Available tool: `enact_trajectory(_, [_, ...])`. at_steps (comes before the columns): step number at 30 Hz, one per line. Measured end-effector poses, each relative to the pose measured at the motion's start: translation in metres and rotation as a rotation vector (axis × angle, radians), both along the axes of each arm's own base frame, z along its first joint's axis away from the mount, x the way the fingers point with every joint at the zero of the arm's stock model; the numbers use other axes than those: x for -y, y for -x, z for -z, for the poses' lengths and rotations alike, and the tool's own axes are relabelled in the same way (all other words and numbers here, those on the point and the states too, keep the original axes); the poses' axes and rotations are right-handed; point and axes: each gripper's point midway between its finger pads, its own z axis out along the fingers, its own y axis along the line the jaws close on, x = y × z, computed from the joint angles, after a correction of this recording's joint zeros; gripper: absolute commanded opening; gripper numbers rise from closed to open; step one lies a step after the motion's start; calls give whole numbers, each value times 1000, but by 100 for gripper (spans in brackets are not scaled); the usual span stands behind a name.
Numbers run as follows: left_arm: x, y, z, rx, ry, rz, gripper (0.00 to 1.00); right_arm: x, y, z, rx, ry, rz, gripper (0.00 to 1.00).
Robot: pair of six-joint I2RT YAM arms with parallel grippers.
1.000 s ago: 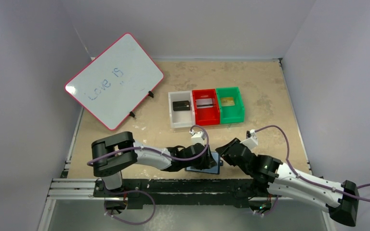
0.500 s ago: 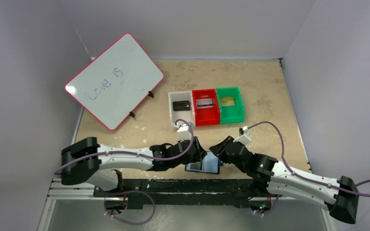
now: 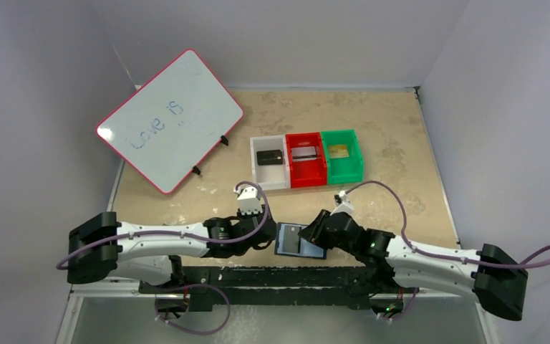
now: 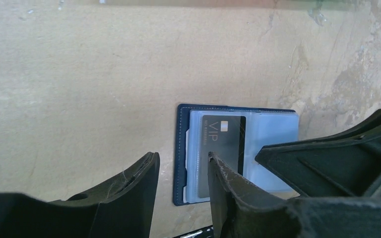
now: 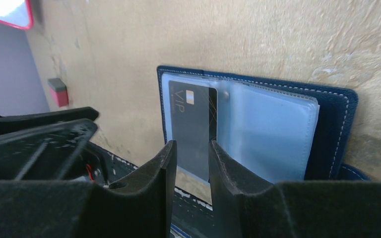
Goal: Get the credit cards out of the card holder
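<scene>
Near edge of the bench, centre: dark navy-blue bifold card holder (image 3: 299, 241), lying open and flat, pale blue clear pockets up. A black card marked "VIP" (image 4: 222, 148) sits in a pocket on the half toward the left arm; only the wrist views show this card and its lettering, while the overhead view gives just a dark patch on pale blue.

Left gripper (image 3: 266, 236): just beside the holder's left edge. Its wrist view shows the two black fingers (image 4: 129, 193) apart with a little bench and the holder's left edge between them, nothing held, one finger overlapping the holder's near corner in the picture; contact cannot be told.

Right gripper (image 3: 315, 231): at the holder's right side. Its wrist view shows the fingers (image 5: 154, 183) a narrow gap apart, hanging over the near edge of the black card, nothing between them; whether they touch the pocket cannot be told.

Middle of the bench, a row of three plastic bins, seen from overhead only: white bin (image 3: 256, 175) with a black card (image 3: 269, 157); red bin (image 3: 306, 175) with a silver-grey card (image 3: 304, 153); green bin (image 3: 346, 172) with a gold-tan card (image 3: 339, 151).

Far left corner: red-framed whiteboard (image 3: 170, 118), propped at a tilt, faint writing on it.
</scene>
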Motion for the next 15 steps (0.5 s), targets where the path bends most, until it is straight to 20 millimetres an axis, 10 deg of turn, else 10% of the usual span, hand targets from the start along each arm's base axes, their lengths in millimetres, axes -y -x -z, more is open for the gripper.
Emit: enact_trajectory(15, [-16,-5,-5,8,24,-38,47,-10,11,29,-86,41,-61,31])
